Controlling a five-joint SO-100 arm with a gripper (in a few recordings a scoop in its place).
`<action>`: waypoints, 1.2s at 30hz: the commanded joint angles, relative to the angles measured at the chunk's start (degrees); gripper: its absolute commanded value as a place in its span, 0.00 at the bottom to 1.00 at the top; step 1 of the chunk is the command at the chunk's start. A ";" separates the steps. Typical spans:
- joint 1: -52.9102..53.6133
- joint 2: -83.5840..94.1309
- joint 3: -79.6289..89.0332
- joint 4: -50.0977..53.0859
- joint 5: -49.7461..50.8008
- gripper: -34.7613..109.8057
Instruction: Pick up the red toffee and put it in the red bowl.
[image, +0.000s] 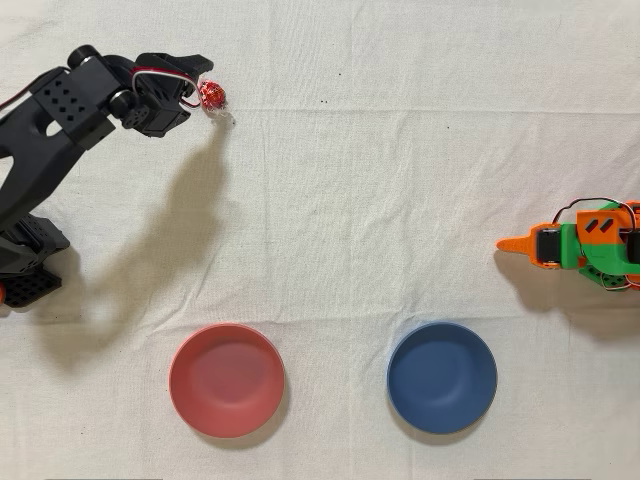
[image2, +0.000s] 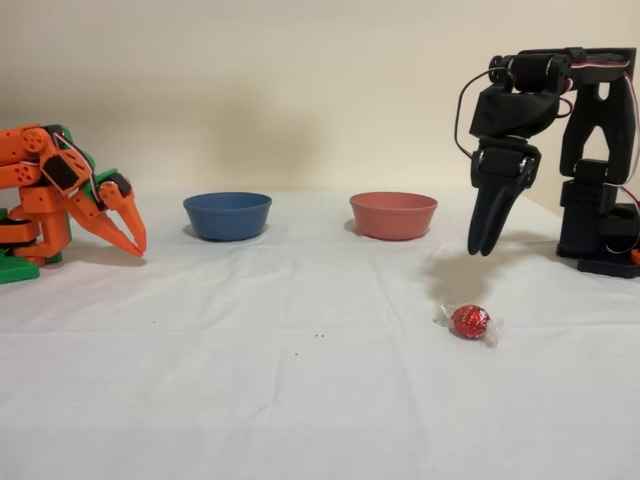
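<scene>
The red toffee (image: 213, 96) lies on the white cloth at the far left of the overhead view; in the fixed view the red toffee (image2: 471, 321) sits toward the front right, its clear wrapper ends spread out. My black arm's gripper (image2: 484, 246) hangs above the cloth, pointing down, behind and a little above the toffee. Its fingers are open with nothing between them. Seen from overhead, the gripper (image: 200, 72) tip is right beside the toffee. The red bowl (image: 227, 380) (image2: 393, 215) stands empty, well away from the toffee.
A blue bowl (image: 442, 377) (image2: 227, 215) stands beside the red one, also empty. The idle orange arm (image: 585, 245) (image2: 70, 195) rests at the opposite side of the table. My arm's base (image2: 605, 230) stands at the right in the fixed view.
</scene>
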 joint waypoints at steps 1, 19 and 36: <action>-1.32 1.32 -0.26 -1.93 0.88 0.46; -1.32 -3.87 5.71 -12.48 3.69 0.46; -2.90 -8.35 7.91 -18.19 5.71 0.46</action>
